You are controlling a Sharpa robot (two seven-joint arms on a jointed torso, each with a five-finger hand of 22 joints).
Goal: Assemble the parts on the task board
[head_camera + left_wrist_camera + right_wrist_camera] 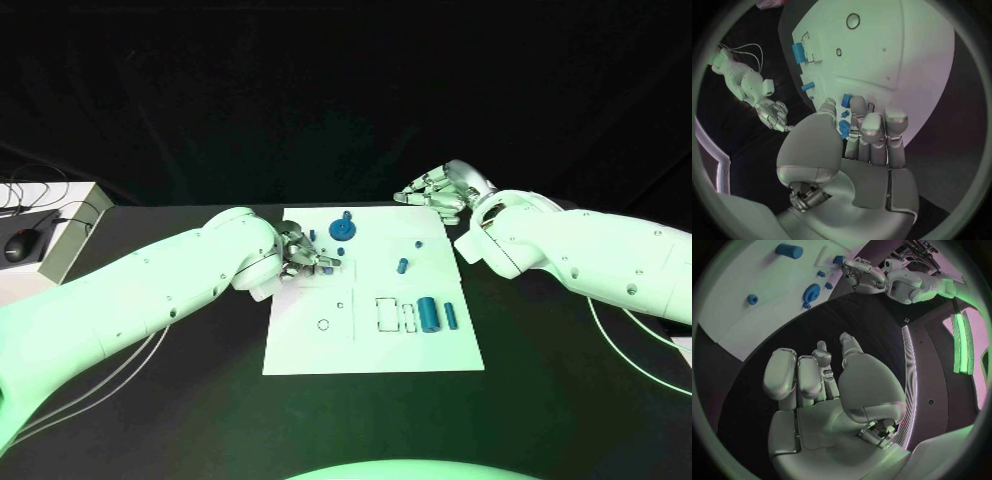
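Note:
The white task board (368,345) lies in the middle of the black table. My left hand (300,256) hovers over the board's left edge, fingers curled, and holds nothing yet, a small blue part (844,128) standing between thumb and fingers. Another small blue piece (846,100) shows just past its fingertips. A blue gear-like part (342,229) stands near the board's far edge. Two blue cylinders (428,314) lie side by side at the board's right. A small blue peg (402,266) sits mid-board. My right hand (440,190) hangs off the board's far right corner, holding nothing, fingers (798,375) loosely apart.
A rectangular outline slot (387,313) and a small ring hole (325,323) mark the board's near half. A white box with a mouse (20,246) and cables sits at the table's far left. Black tabletop (173,400) surrounds the board.

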